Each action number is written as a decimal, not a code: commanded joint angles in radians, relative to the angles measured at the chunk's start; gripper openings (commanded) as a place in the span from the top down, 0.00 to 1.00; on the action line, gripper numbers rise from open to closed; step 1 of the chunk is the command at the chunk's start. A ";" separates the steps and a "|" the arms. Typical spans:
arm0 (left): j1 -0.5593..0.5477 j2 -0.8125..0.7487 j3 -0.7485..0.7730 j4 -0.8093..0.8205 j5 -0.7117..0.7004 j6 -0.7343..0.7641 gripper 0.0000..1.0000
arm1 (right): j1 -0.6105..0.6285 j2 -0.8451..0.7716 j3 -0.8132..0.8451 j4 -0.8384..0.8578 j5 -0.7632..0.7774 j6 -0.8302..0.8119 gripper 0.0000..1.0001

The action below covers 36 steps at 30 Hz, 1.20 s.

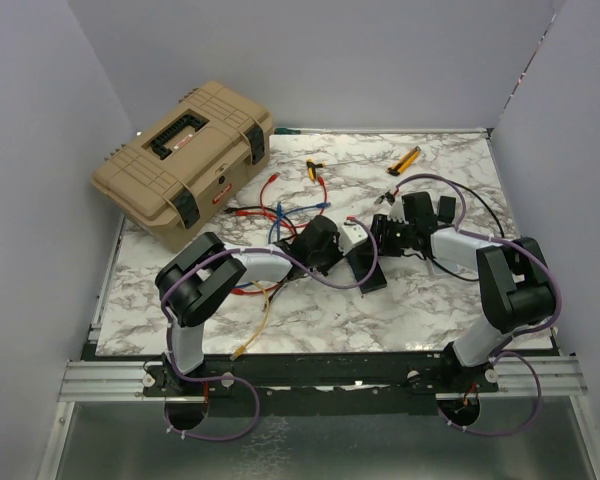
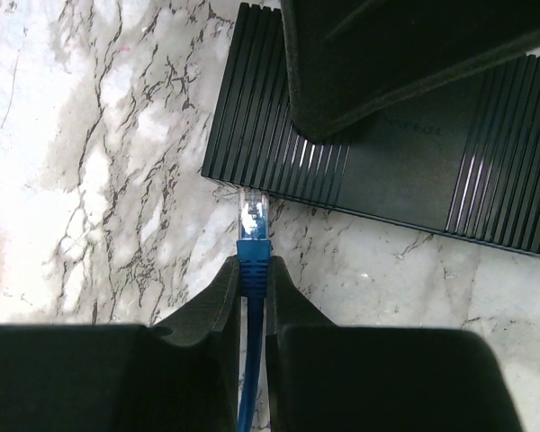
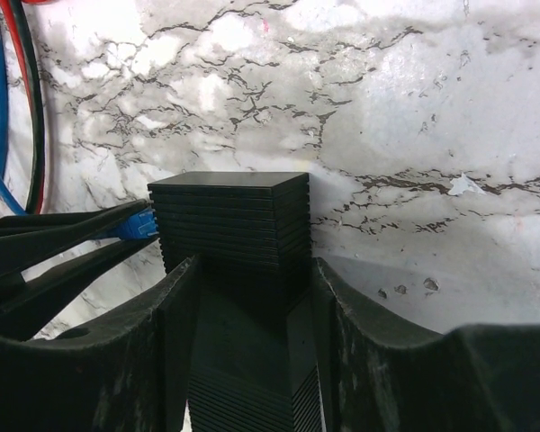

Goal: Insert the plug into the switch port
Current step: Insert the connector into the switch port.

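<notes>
Tan toolbox [image 1: 185, 160]: shut, at ten o'clock on the marble table [image 1: 430, 310] in the overhead view.
Loose cables [image 1: 275, 208]: red and blue, tangled just right of the toolbox, at eleven o'clock from the table's middle.
Left gripper [image 2: 252, 268]: closed on the blue cable [image 2: 249, 360], pinching the boot right behind the plug.
Plug [image 2: 252, 211]: clear, pointing to twelve o'clock in the left wrist view. Its tip is at the switch's near edge, close to that edge's left corner. Whether it sits in a port cannot be told.
Switch [image 2: 405, 171]: a flat black ribbed box lying on the marble near the table's middle, at four o'clock from the plug. Its port is hidden from all three views.
Right gripper [image 3: 255, 270]: clasps the switch, one finger against each side. In its own view the blue boot shows at nine o'clock.
Yellow-handled tool [image 1: 405, 160]: lies at one o'clock on the table.
</notes>
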 commanded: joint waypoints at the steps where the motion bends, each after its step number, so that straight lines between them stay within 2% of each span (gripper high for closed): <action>1: -0.018 0.025 -0.027 0.116 0.137 0.074 1.00 | 0.019 0.038 0.008 -0.008 -0.145 -0.035 0.51; 6: 0.004 0.014 -0.059 0.106 0.225 0.186 1.00 | 0.019 0.044 0.002 0.009 -0.157 -0.065 0.51; 9: 0.033 0.013 -0.073 0.131 0.297 0.186 1.00 | 0.019 0.055 0.000 0.033 -0.205 -0.076 0.51; 13: 0.039 0.031 -0.072 0.143 0.319 0.182 1.00 | 0.019 0.071 0.000 0.041 -0.257 -0.082 0.51; 20: 0.021 0.061 -0.109 0.261 0.284 0.070 1.00 | 0.019 0.090 0.000 0.079 -0.298 -0.066 0.51; 28: -0.005 0.068 -0.155 0.455 0.237 0.010 1.00 | 0.018 0.106 0.005 0.085 -0.339 -0.062 0.52; 36: -0.020 0.095 -0.128 0.485 0.208 -0.020 1.00 | 0.019 0.105 0.004 0.088 -0.371 -0.060 0.52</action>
